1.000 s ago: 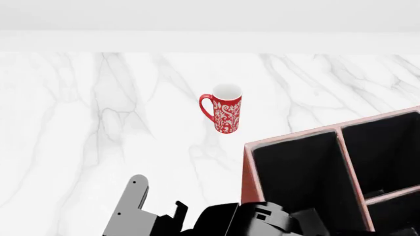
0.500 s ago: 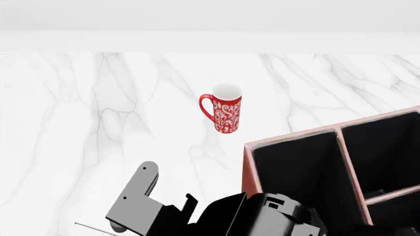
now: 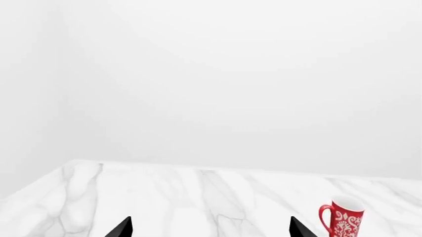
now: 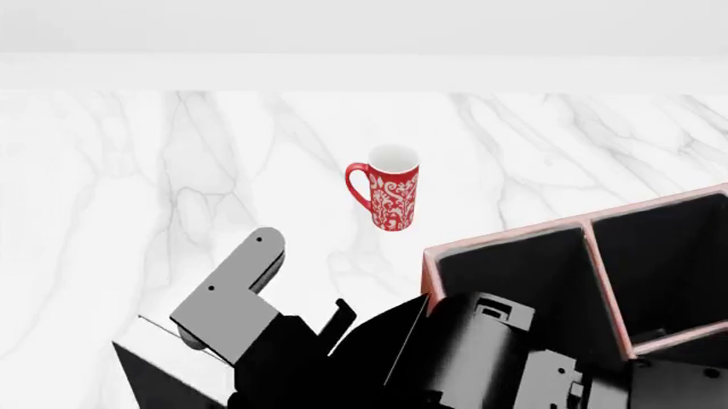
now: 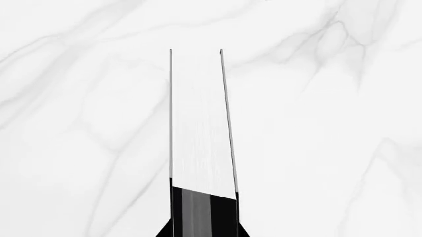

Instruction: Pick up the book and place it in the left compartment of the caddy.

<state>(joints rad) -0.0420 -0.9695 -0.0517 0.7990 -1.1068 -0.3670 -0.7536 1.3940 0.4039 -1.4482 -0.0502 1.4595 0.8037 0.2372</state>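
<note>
White marble tabletop [image 4: 136, 187] all around. Right gripper [image 5: 203, 217] is clamped on the book [image 5: 201, 128], page edges showing, held above the marble. The caddy [image 4: 430, 281] sits at four o'clock from the mug [image 4: 393, 189]. Left gripper [image 3: 209, 229] shows two tips spread apart, holding nothing.

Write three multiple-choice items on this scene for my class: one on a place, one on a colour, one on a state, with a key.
1. Where is the mug relative to the caddy?
A inside it
B on the table, apart from it
C on its rim

2. The book's page edges are:
A white
B red
C brown

3. The left gripper is:
A shut on the mug
B open, empty
C shut on the book

Key:
1 B, bare marble shows between them.
2 A, the right wrist view shows white pages.
3 B, its tips stand wide apart with nothing between.
</note>
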